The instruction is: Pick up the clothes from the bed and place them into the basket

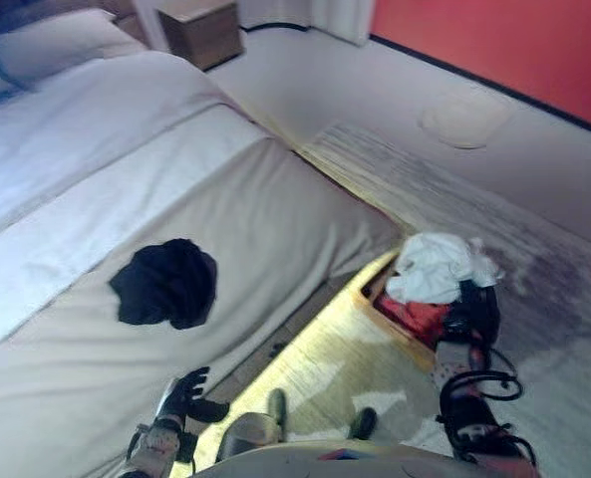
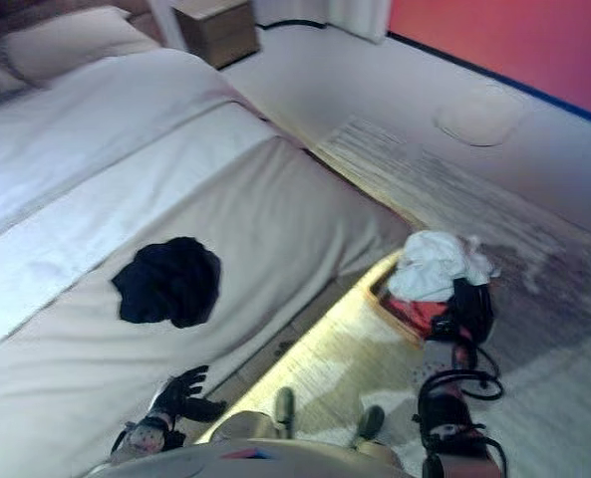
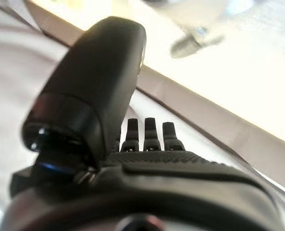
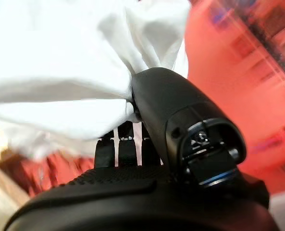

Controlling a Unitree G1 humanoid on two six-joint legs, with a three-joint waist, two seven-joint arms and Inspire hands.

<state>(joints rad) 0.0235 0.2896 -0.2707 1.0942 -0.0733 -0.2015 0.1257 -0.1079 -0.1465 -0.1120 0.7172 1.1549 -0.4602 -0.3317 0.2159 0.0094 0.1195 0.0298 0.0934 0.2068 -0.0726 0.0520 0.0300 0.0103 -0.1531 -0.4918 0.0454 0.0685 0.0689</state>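
Note:
A black garment (image 1: 165,282) lies crumpled on the beige bed (image 1: 275,209), near its front edge. My right hand (image 1: 471,315) is beside the bed, over a wooden basket (image 1: 378,296) on the floor. It is shut on a white garment (image 1: 437,267), which bunches above the basket. In the right wrist view the thumb (image 4: 176,125) pinches the white cloth (image 4: 60,86) against the fingers. Red cloth (image 1: 420,317) lies inside the basket. My left hand (image 1: 185,396) is open and empty, low over the bed's front edge, short of the black garment; it also shows in the left wrist view (image 3: 99,82).
A pillow (image 1: 51,42) lies at the head of the bed. A wooden nightstand (image 1: 202,30) stands beyond it. A grey rug (image 1: 454,189) covers the floor right of the bed, with a red wall (image 1: 494,40) behind. A lit strip of the rug runs between bed and basket.

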